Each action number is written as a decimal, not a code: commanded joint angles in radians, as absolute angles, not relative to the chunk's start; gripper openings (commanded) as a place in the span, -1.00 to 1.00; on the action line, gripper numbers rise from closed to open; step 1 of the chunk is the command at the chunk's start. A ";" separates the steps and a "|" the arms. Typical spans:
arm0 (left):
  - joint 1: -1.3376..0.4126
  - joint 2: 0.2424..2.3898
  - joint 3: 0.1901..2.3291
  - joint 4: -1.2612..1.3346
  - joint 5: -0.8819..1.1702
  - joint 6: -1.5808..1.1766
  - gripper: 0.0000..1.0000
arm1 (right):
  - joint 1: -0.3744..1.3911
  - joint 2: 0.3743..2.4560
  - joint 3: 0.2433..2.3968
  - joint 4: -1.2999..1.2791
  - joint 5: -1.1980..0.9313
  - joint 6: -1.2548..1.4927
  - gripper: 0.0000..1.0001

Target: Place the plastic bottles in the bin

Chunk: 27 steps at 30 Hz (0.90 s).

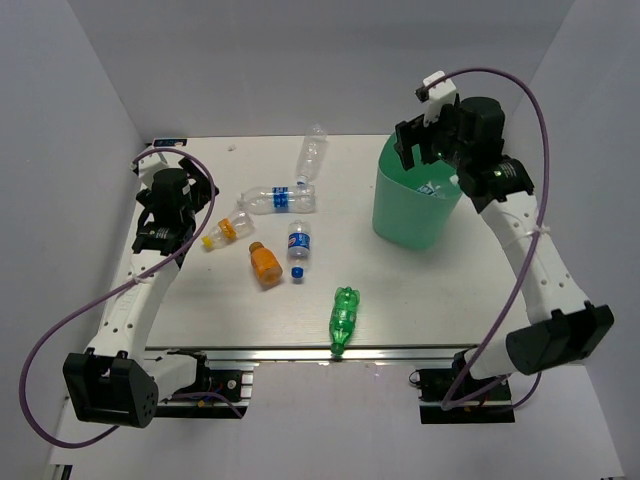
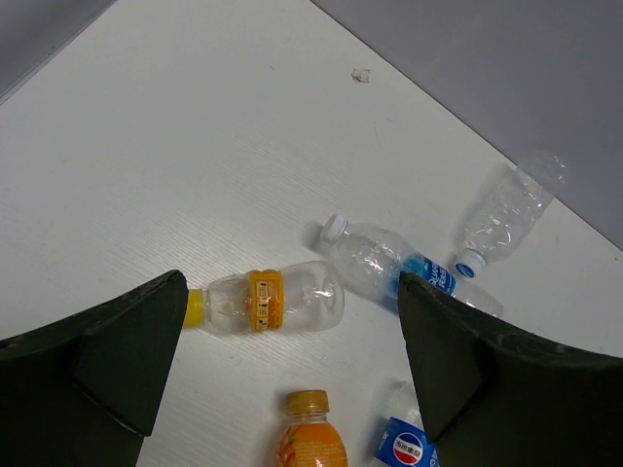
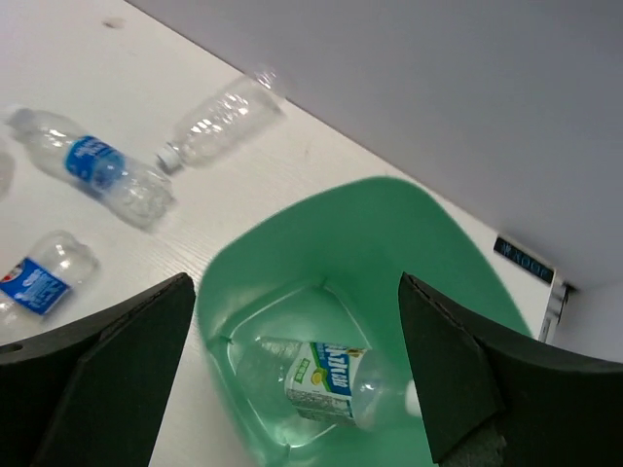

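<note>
Since a labelled bottle [image 3: 326, 379] lies in the bin [image 1: 400, 215] toward the tabletop's [image 1: 440, 300] far right corner under the open right end effector [image 3: 292, 341], release looks done; next, the open left end effector [image 2: 292, 321] must lower onto the yellow-capped bottle [image 2: 268, 302].

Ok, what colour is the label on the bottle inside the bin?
White with green print; the bottle in the bin shows best in the right wrist view.
</note>
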State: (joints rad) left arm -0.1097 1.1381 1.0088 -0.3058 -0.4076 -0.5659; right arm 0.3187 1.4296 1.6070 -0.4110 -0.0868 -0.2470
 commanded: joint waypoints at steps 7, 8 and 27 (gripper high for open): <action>-0.110 1.129 1.032 -0.353 -0.387 -0.594 0.96 | 0.627 1.376 1.589 -0.808 -0.345 -1.133 0.79; -0.110 1.117 1.028 -0.357 -0.380 -0.600 0.97 | 0.638 1.394 1.617 -0.937 -0.382 -1.258 0.79; -0.110 1.160 1.008 -0.384 -0.356 -0.604 0.96 | 1.066 1.500 1.183 -0.940 -0.232 -1.421 0.79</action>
State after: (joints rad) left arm -0.1097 1.1618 0.9966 -0.3737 -0.3771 -0.6098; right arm 1.0550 1.4841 1.1717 -1.0142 -0.2661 -1.4143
